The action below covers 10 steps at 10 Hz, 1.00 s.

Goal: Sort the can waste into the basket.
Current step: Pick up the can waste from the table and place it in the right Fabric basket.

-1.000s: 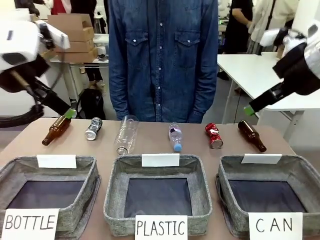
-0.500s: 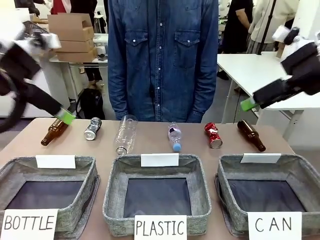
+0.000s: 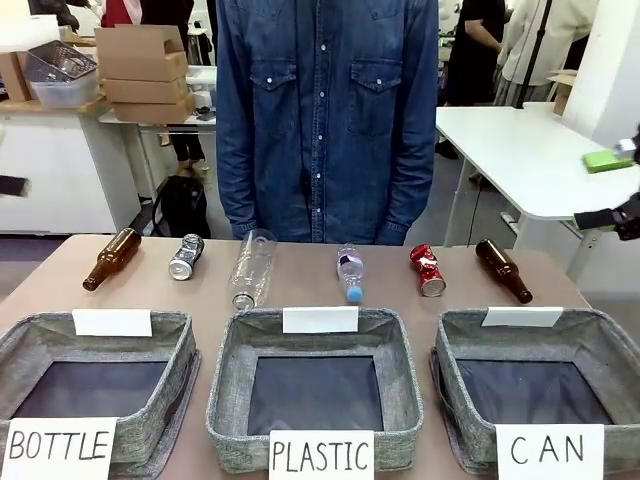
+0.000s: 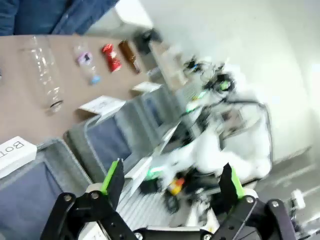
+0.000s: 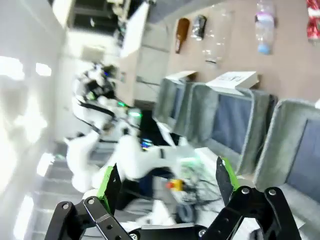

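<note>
left hand, right hand swung outward | red can, silver can axes near-far

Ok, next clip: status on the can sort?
Left gripper open, right gripper open, both holding nothing. Red can and silver can lie on the table, not in CAN basket. Brown bottle lies beside red can.

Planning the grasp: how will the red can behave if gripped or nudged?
The red can lies on its side, so a nudge may roll it, though dents could stop it. Crumpled metal: probably light, likely to crush further.
</note>
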Each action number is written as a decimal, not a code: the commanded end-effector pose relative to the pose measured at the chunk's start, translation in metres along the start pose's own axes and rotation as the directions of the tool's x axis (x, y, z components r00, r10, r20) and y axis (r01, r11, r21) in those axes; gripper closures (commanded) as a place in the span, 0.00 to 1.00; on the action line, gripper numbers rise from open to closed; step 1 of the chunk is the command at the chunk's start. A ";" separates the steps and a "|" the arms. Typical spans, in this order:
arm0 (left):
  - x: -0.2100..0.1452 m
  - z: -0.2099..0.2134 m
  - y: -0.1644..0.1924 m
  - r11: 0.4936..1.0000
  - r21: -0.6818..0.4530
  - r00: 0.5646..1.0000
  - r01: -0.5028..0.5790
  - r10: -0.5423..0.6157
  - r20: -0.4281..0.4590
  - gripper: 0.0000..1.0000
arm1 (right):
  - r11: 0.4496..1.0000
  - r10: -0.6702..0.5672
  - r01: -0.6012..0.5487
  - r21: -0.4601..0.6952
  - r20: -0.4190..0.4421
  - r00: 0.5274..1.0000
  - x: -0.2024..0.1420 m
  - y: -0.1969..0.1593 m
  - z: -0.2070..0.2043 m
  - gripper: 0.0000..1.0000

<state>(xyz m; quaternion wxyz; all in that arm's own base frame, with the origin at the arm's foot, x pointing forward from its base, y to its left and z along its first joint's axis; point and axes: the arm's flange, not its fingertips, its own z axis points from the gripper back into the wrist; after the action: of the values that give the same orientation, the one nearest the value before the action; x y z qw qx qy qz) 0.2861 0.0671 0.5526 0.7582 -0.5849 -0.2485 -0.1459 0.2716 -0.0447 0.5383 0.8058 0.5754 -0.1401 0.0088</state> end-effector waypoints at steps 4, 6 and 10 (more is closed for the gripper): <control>0.001 0.045 0.011 0.985 -0.078 0.953 -0.152 0.167 0.254 0.00 | 0.974 -0.219 0.211 0.076 0.121 0.968 0.009 -0.028 0.027 0.00; 0.001 0.045 0.011 0.985 -0.078 0.953 -0.152 0.167 0.254 0.00 | 0.974 -0.219 0.211 0.076 0.121 0.968 0.009 -0.028 0.027 0.00; 0.001 0.045 0.011 0.985 -0.078 0.953 -0.152 0.167 0.254 0.00 | 0.996 -0.061 0.067 -0.064 0.093 0.994 0.016 -0.014 0.010 0.00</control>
<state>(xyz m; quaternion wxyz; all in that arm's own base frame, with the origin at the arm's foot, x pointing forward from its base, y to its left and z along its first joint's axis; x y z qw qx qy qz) 0.2782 0.1136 0.5500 0.7157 -0.6383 -0.2834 -0.0053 0.2766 -0.0703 0.5239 0.7926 0.5882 -0.1280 -0.0968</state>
